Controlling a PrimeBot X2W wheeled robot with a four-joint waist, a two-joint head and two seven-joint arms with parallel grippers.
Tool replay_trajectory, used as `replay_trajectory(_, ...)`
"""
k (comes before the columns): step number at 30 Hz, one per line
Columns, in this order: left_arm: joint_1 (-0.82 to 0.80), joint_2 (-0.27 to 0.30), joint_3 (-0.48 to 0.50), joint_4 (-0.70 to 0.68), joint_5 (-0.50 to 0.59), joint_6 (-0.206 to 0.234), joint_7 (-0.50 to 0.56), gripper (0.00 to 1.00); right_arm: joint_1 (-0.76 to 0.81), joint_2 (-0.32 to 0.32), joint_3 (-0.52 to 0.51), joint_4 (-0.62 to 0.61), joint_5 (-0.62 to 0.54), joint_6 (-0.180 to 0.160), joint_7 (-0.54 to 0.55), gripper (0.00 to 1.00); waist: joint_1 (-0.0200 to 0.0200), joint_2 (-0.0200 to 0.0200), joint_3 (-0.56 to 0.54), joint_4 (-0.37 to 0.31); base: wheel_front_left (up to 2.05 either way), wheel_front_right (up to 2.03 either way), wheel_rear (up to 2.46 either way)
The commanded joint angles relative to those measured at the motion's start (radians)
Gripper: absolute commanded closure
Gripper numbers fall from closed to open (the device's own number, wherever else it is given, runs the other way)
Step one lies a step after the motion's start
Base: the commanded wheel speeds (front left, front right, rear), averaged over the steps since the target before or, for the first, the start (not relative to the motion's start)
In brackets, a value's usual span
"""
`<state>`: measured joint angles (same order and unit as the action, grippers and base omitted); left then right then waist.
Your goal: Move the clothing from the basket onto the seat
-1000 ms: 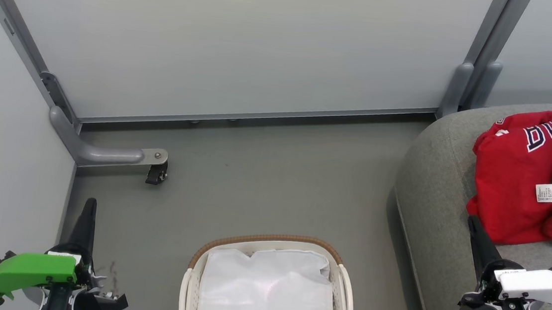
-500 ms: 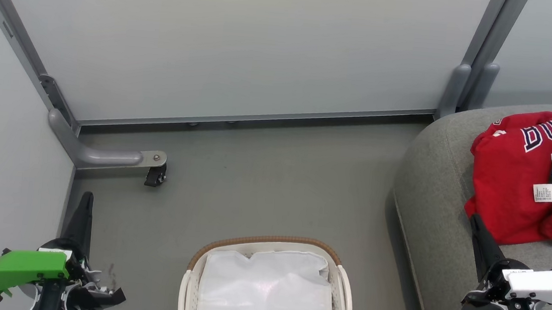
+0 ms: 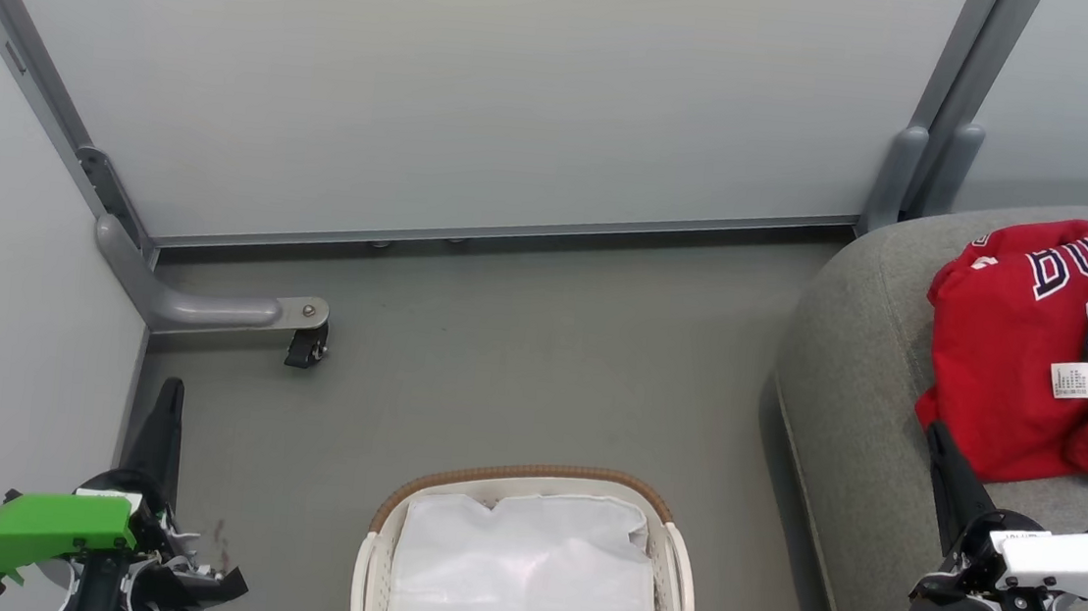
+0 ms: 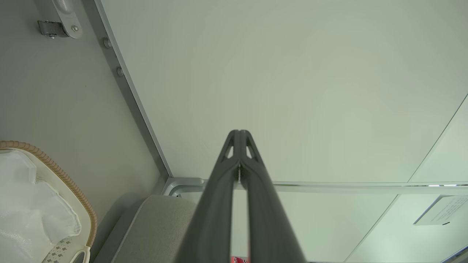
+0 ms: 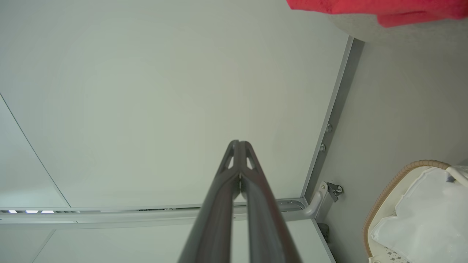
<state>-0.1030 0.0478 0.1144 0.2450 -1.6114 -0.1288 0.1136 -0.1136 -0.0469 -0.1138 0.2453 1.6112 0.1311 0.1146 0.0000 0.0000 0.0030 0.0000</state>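
Both closed: left pincer (image 3: 171, 393), right pincer (image 3: 934, 436); crumpled red clothing (image 3: 1002, 365) on rounded grey seat (image 3: 852, 392).

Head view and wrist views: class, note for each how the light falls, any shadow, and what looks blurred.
Head view: even, soft light; a faint shadow on the floor beside the seat; the liner looks washed out. Left wrist view: the shut left claw blurs toward the lens. Right wrist view: the right claw does likewise.
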Motion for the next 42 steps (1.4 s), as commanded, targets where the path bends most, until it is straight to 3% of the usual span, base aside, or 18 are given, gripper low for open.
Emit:
replay_trajectory(1, -0.011, 0.005, 0.002, -0.001, -0.002, -0.004, 0.005, 1.00, 0.011, -0.006, -0.002, -0.003, 0.003, -0.001, 0.003, 1.00, 0.0000, 0.0000, 0.000, 0.000, 0.00, 0.00, 0.00)
replay_trajectory(42, -0.011, 0.005, 0.003, -0.002, -0.002, -0.004, 0.005, 1.00, 0.011, -0.006, -0.002, -0.003, 0.003, -0.001, 0.003, 1.00, 0.0000, 0.0000, 0.000, 0.000, 0.00, 0.00, 0.00)
